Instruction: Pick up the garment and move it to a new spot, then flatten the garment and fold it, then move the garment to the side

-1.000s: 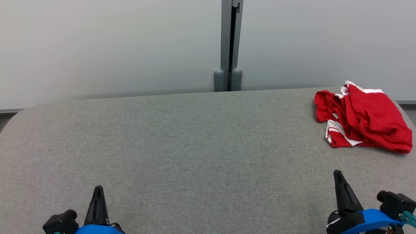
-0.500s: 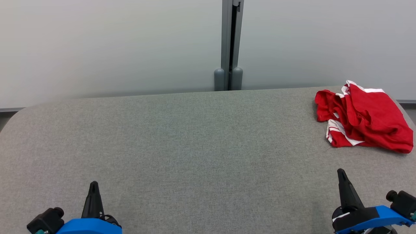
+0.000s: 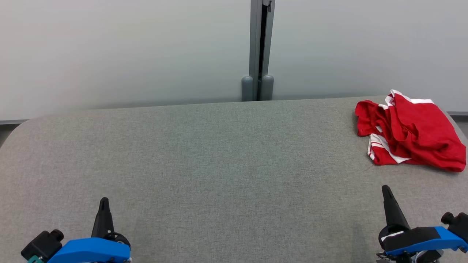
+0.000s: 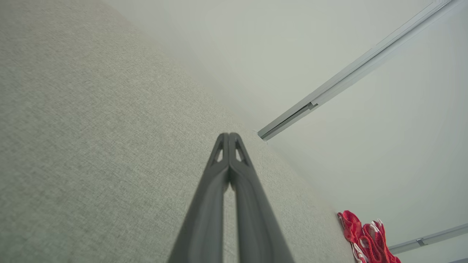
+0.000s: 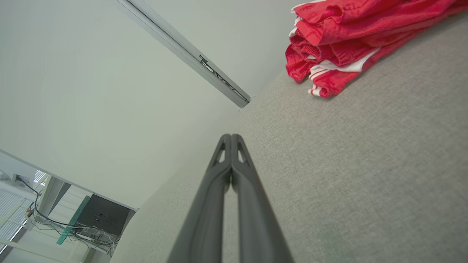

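Blue wrist housings (image 3: 89, 250), tapered black fingers (image 3: 103, 219)

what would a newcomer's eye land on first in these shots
The crumpled red garment with white stripes jumps out first, lying at the far right end of the grey fabric-covered table. Next come the left tool and right tool, both shut and empty, at the table's near corners, well apart from the garment. A grey vertical post splits the pale wall behind.

Red garment (image 3: 411, 133), white stripes, crumpled heap, far right; possibly shorts.
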Available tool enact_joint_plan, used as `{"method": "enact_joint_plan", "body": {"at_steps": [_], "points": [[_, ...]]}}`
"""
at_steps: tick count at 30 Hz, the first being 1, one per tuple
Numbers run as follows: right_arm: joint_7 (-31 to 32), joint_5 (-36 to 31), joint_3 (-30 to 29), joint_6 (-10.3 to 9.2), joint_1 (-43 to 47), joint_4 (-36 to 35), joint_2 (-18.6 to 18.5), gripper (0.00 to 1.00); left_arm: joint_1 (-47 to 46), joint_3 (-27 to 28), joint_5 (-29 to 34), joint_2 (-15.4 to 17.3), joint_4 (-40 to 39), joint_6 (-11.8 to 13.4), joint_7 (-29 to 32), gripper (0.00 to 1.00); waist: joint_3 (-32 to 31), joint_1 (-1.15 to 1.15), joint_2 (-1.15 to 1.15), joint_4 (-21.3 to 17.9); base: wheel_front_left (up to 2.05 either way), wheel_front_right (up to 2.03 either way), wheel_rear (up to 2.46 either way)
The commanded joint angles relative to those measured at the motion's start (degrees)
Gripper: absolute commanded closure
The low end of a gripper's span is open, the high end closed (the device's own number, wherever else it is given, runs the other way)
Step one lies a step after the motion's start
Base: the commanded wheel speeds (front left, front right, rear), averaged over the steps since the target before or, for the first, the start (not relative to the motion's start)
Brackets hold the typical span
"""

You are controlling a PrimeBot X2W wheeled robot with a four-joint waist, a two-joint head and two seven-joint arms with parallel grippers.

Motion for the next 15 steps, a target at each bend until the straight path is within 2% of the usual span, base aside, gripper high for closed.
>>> {"method": "enact_joint_plan", "body": {"at_steps": [1, 15], "points": [[0.56, 2.28, -0.35, 0.02, -1.66, -1.03, 0.06, 1.00, -1.87, 0.54, -2.31, 0.09, -0.91, -0.36, 0.48, 1.00, 0.03, 0.00, -0.01, 0.02, 0.00, 0.00, 0.00], [2.78, 10.82, -0.99, 0.02, -2.21, -1.43, 0.26, 1.00, -2.82, 1.12, -11.57, 0.07, -1.43, -0.82, 2.73, 1.00, 0.23, 0.00, -0.01, 0.12, 0.00, 0.00, 0.00]]}}
